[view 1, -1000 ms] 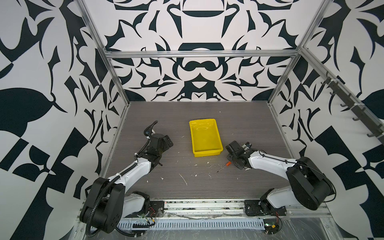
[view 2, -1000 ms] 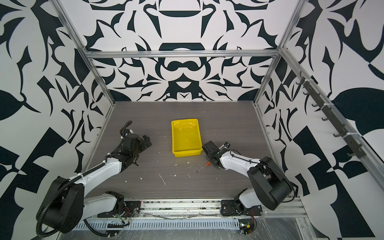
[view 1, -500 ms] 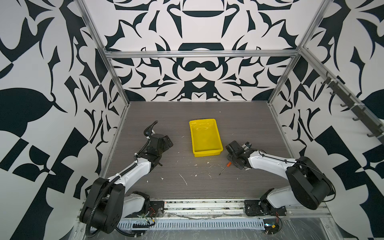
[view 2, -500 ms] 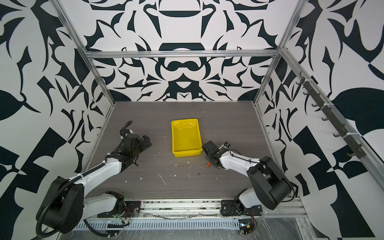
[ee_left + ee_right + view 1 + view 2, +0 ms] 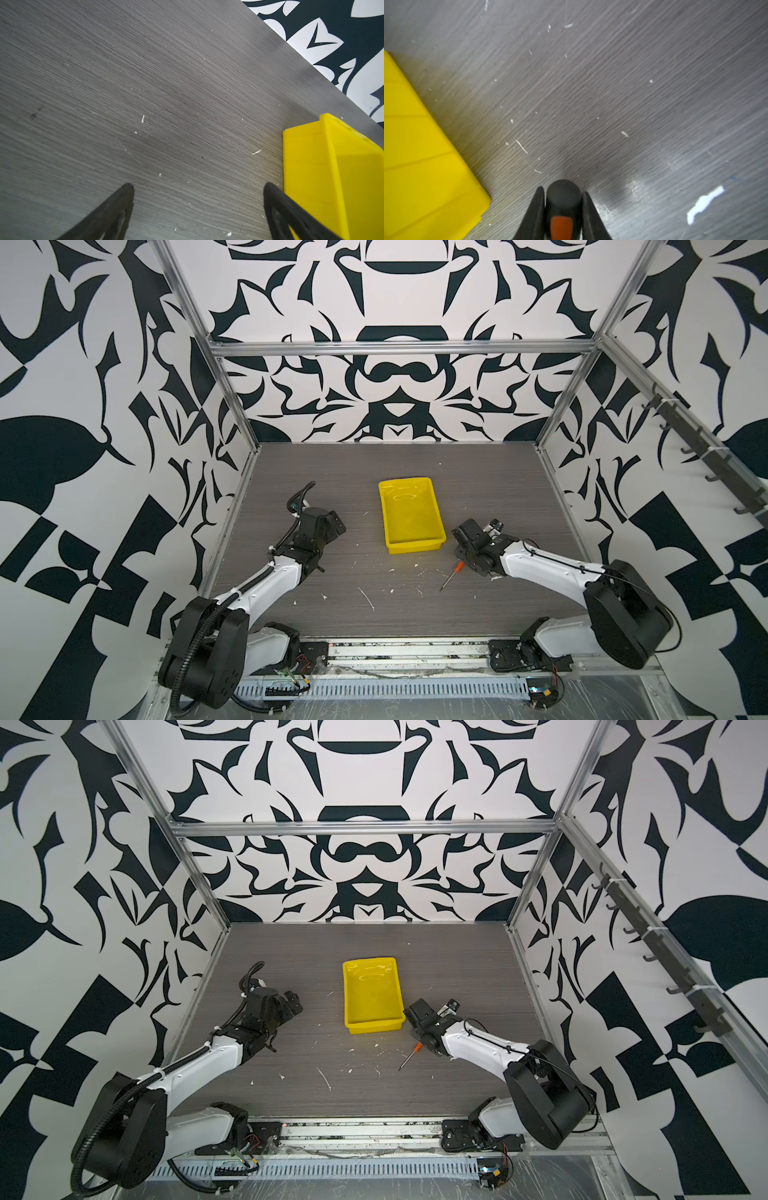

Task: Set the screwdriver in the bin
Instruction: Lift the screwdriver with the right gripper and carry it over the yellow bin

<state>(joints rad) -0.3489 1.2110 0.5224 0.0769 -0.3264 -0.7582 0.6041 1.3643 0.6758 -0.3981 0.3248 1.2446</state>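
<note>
We see the right jaws clamped on the screwdriver (image 5: 458, 567) handle, toward the table's (image 5: 374, 489) front edge, just beside the bin (image 5: 415, 547). Left jaws apart, holding nothing. We judge the shaft must clear the rim before swinging over.

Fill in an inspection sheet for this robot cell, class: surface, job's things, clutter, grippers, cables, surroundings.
Surface: dark wood-grain table, scuffed.
Job's things: screwdriver outside the bin, near its front right corner in both top views; bin empty.
Clutter: white scraps scattered in front of the bin.
Grippers: right gripper shut on the screwdriver's handle; left gripper open, empty, beside the bin.
Cables: black conduit along the left arm; thin cable on the right arm.
Surroundings: black-and-white patterned walls, metal frame, hook rail on the right wall.
</note>
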